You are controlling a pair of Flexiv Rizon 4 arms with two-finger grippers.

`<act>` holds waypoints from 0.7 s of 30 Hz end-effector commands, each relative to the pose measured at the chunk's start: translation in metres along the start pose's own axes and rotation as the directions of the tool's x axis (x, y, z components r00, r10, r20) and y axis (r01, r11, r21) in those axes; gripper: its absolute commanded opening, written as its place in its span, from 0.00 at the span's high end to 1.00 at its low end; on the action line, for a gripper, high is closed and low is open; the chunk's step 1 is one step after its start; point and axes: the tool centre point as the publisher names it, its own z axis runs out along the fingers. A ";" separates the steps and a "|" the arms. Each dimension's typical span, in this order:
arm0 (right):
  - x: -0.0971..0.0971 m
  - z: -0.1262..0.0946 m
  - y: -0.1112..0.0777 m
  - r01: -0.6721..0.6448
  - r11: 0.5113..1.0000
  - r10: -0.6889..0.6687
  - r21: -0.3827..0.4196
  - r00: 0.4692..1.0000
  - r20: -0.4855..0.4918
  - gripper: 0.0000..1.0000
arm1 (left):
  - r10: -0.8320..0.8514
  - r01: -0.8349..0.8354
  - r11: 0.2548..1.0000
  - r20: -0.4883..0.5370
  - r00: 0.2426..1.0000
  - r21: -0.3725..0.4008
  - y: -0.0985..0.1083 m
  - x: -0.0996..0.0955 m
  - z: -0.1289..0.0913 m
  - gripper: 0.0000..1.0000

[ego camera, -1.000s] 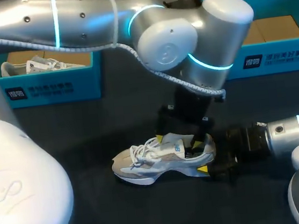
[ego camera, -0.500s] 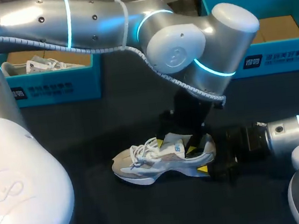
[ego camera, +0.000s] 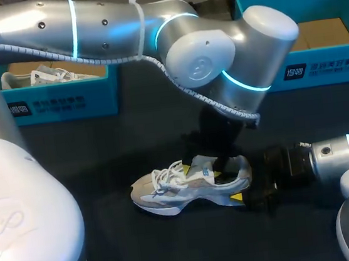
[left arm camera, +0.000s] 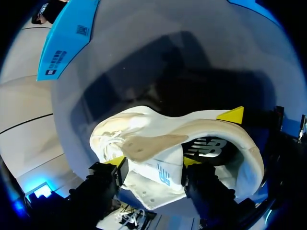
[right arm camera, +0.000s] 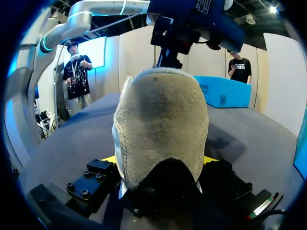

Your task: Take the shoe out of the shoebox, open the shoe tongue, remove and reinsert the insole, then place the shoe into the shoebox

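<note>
A white and beige sneaker [ego camera: 175,190] stands upright on the dark table, toe to the left. My left gripper [ego camera: 219,163] comes down from above onto the shoe's opening. In the left wrist view its yellow tips press the white tongue [left arm camera: 158,175] from both sides, so my left gripper [left arm camera: 154,163] is shut on it. My right gripper [ego camera: 247,188] comes in low from the right. It is shut on the sneaker's suede heel [right arm camera: 160,124], with one finger on each side of the heel.
A blue shoebox [ego camera: 64,102] at the back left holds another white shoe [ego camera: 42,76]. A second blue shoebox [ego camera: 318,67] stands at the back right. Bare dark table lies left of and in front of the sneaker.
My left gripper has sunk a little toward the shoe and its fingers have drawn together onto the tongue. The sneaker and my right arm have stayed put.
</note>
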 end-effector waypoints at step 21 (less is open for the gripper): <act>0.000 0.001 0.000 0.000 1.000 0.000 0.003 1.000 0.001 1.00 | -0.001 0.004 0.999 -0.082 0.997 0.037 0.011 -0.025 -0.018 0.56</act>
